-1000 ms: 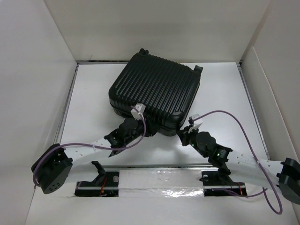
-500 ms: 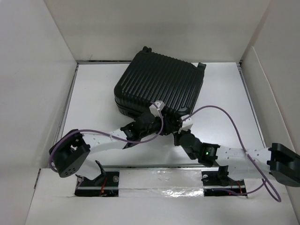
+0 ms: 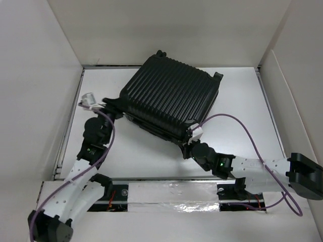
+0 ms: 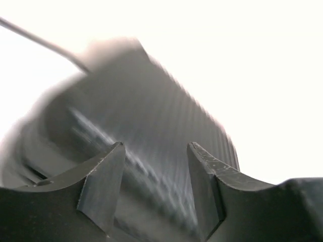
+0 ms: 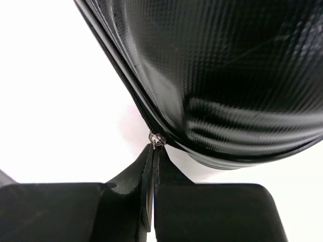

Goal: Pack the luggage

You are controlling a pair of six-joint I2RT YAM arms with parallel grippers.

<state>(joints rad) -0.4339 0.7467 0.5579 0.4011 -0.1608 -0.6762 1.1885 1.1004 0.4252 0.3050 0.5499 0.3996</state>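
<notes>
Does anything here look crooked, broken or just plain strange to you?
Nothing looks broken or spilled. The suitcase lies turned askew to the edges of the table. The right gripper is pinched shut on its zipper pull; the left gripper hangs open by the suitcase's left corner.

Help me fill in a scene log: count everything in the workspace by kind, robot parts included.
luggage: 1, black
grippers: 2, the left gripper open, the right gripper pinching the zipper pull
purple cables: 2, one along each arm
Total: 5
</notes>
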